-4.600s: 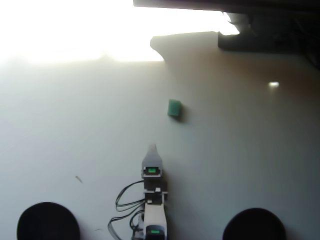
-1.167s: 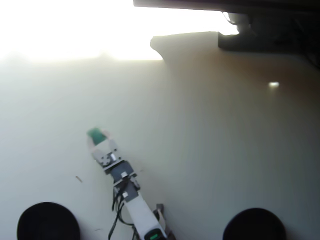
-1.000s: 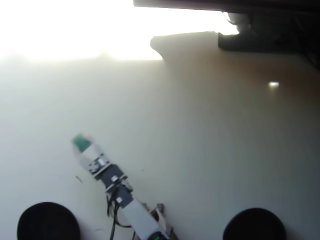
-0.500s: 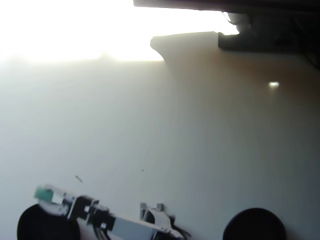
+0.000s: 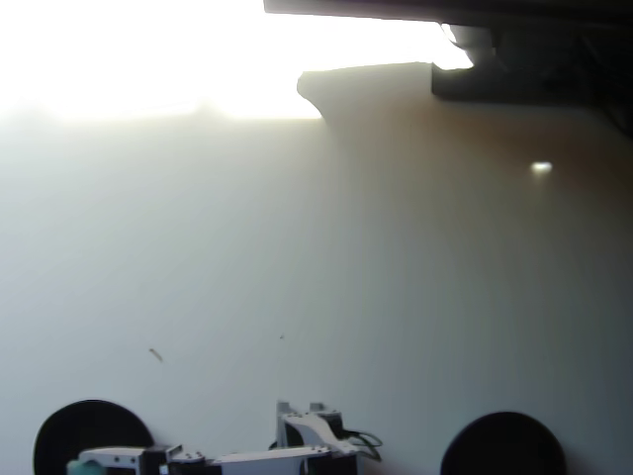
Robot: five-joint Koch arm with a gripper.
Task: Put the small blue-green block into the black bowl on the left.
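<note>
The black bowl [image 5: 91, 427] sits at the bottom left of the overhead view, cut by the frame edge. My arm [image 5: 297, 445] lies along the bottom edge and reaches left over this bowl. The gripper [image 5: 91, 461] is at the bowl's lower part. Only one white finger [image 5: 114, 455] shows clearly. A small blue-green block [image 5: 75, 465] shows right at the fingertip, over the bowl, partly cut by the frame edge. I cannot tell whether the jaws still hold it.
A second black bowl [image 5: 504, 445] sits at the bottom right. The pale table [image 5: 316, 277] is washed out by strong glare at the top left. A dark structure [image 5: 514, 59] stands at the top right.
</note>
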